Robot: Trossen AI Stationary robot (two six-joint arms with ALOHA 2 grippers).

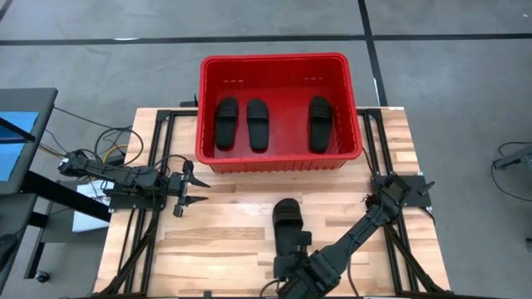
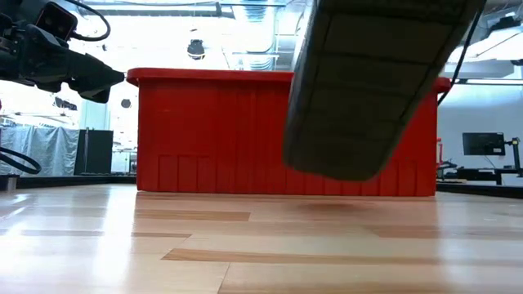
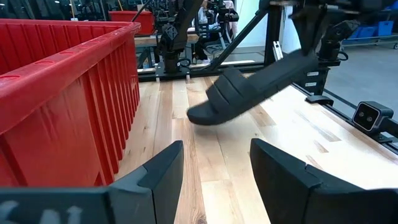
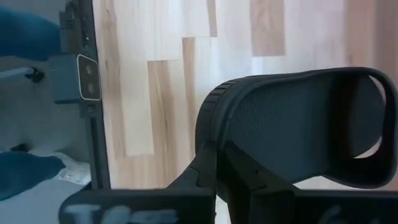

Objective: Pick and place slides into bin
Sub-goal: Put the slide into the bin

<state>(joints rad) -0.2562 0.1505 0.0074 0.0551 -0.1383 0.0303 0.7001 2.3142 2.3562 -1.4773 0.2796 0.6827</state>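
Three black slides point(image 1: 258, 123) lie soles down on the floor of the red bin point(image 1: 209, 154), which stands at the table's far middle. Another slide point(image 1: 288, 223) hangs above the table's near middle, and my right gripper point(image 1: 293, 253) is shut on it. In the low view its ribbed sole point(image 2: 368, 82) hangs in front of the bin point(image 2: 212, 131). My left gripper point(image 1: 195, 189) waits open at the table's left, pointing level toward the lifted slide point(image 3: 249, 87). My right gripper pinches the slide's heel end point(image 4: 217, 140) between its two fingers. The fingers come slanting down from above and from the table's near side. The slide is lifted clear of the table and tilted, with its toe end point(image 3: 199, 115) lowest.
The bin's near wall point(image 3: 62, 99) stands close beside my left gripper point(image 3: 214, 168). Bare wooden table point(image 1: 233, 224) lies between the bin and the near edge. Black frame rails point(image 1: 166, 166) run along both sides of the table.
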